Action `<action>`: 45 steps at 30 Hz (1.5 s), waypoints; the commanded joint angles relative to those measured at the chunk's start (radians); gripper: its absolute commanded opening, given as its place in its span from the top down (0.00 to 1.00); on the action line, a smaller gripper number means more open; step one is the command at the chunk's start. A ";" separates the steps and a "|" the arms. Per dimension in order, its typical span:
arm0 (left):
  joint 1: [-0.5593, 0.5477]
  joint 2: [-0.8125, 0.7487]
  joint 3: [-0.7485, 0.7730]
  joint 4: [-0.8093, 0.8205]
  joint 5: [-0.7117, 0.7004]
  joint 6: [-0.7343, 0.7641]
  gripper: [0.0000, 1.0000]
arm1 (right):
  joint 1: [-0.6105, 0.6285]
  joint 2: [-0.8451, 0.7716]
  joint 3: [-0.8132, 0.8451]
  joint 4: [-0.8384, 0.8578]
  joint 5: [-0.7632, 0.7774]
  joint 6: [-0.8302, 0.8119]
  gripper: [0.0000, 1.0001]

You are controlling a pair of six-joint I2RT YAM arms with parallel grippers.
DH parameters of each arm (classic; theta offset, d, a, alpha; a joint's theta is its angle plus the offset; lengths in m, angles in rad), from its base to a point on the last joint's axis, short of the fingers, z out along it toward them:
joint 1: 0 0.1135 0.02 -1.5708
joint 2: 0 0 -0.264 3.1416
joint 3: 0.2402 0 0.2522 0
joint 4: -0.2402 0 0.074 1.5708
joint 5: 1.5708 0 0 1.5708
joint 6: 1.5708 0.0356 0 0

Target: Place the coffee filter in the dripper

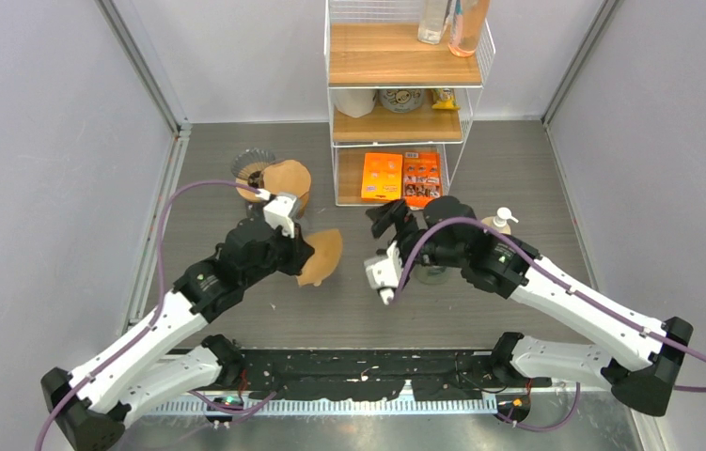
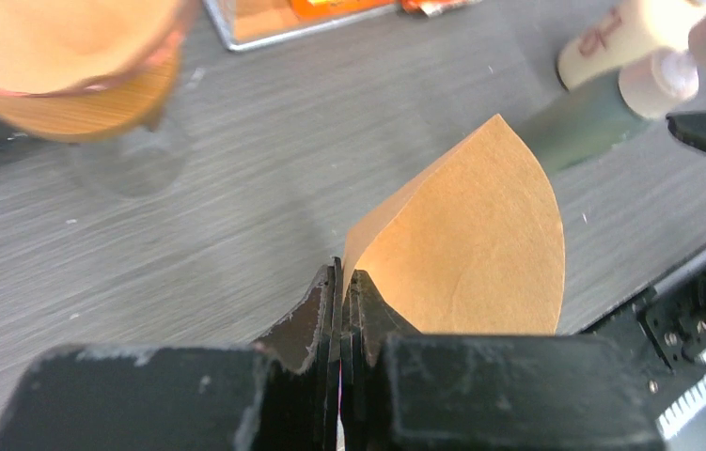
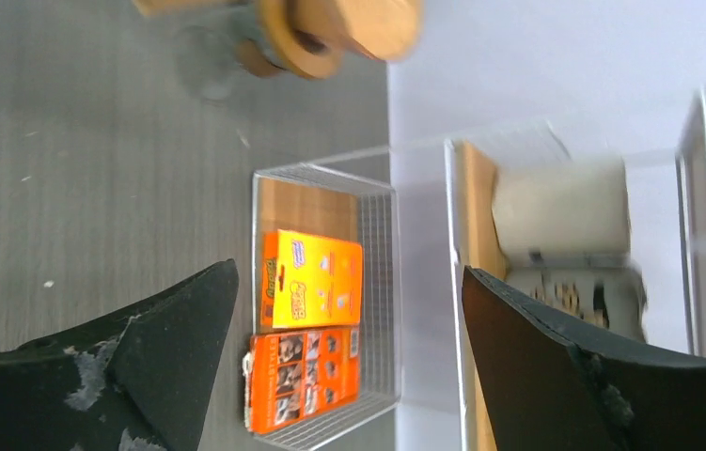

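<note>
My left gripper is shut on the lower edge of a brown paper coffee filter, which fans out to the right above the table. From above, the coffee filter hangs just right of the left gripper. The filter holder, with a wooden collar on a glass base, stands behind it; its mouth looks brown inside. The filter holder fills the left wrist view's top left corner. My right gripper is open and holds nothing, pointing toward the shelf, with the filter holder blurred at the top of its view.
A wire shelf unit with wooden shelves stands at the back, its bottom basket holding orange packets. A pump bottle stands beside the right arm. The dripper, a fluted clear piece, sits left of the filter holder.
</note>
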 commanded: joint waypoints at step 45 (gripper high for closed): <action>0.721 0.760 0.715 -0.004 0.201 0.128 1.00 | -0.107 -0.291 -0.429 0.734 0.732 0.949 0.04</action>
